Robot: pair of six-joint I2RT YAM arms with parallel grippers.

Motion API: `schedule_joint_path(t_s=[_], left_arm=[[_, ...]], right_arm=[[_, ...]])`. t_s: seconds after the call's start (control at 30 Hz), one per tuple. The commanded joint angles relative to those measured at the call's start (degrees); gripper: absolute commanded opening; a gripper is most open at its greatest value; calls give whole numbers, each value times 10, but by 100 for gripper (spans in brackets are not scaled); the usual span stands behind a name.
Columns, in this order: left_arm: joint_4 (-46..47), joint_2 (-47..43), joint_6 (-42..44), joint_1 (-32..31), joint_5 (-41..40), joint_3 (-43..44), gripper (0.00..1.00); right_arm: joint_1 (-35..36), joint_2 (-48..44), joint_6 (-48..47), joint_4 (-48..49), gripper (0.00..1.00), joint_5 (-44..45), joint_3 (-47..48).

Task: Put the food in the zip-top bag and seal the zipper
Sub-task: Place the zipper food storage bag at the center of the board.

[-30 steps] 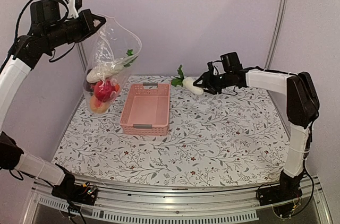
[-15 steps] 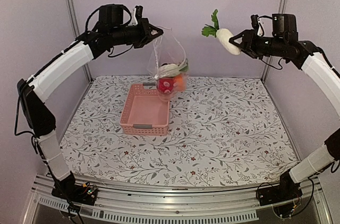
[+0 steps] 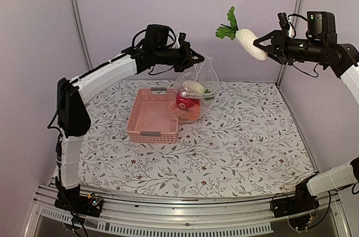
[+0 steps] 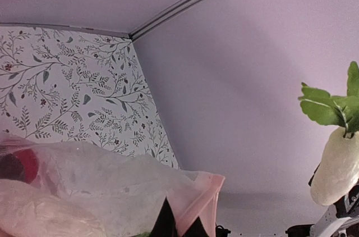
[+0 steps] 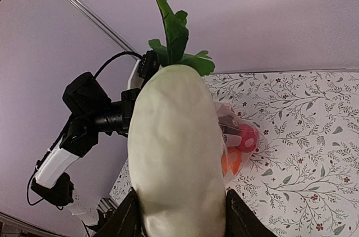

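My left gripper (image 3: 192,57) is shut on the mouth edge of the clear zip-top bag (image 3: 196,88) and holds it hanging above the table, just right of the pink basket. Red and orange pieces (image 3: 185,105) and a white radish (image 3: 193,86) lie in its bottom. In the left wrist view the bag's pinkish zipper strip (image 4: 203,196) runs between my fingertips (image 4: 179,227). My right gripper (image 3: 269,46) is shut on a white radish (image 3: 250,44) with green leaves, held high at the right, apart from the bag. The radish fills the right wrist view (image 5: 175,153).
The pink slotted basket (image 3: 154,115) stands on the flower-patterned table (image 3: 241,141) at back left of centre, with nothing showing in it. A purple back wall and metal corner posts (image 3: 77,18) close the space behind.
My left arm has swung the bag from the far left to right of the basket and lowered it. My right arm has lifted the radish off the table and holds it high.
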Motion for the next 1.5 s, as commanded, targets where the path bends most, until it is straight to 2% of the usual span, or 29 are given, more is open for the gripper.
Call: schedule_joint_path(t_s=[0.0,0.13,0.47,0.63,0.7,0.8,0.93,1.03,1.13,1.33,1.47], left_arm=[[13,38,-29,-20,11,70,0],[20,59,-43,-29,8,131,0],[89,66,-74,-31,-9,146,0],[126,124,-122,-32,-19,242,0],[146,131,-137,-28,-25,255,0],[118,106,-121,-18,-28,192,0],[17,60,-68,-12,-55,78,0],[-39,35,-24,-12,-90,32,0],[-57,20,-20,-12,-97,-14,0],[-42,1,-39,-23,-104,-20,0],[-34,-28,-68,-36,-142,-8,0]], right_arm=[[1,-30,2,-63,22,-29,-17],[1,-28,1,-85,22,-48,24],[1,-2,15,-88,22,-66,66],[1,9,12,-93,21,-64,98],[1,20,12,-93,22,-63,117],[0,31,13,-90,21,-65,125],[1,34,15,-88,21,-56,101],[2,30,12,-101,21,-40,83],[1,26,14,-106,21,-54,54],[14,35,22,-149,20,-108,45],[22,49,25,-178,20,-121,70]])
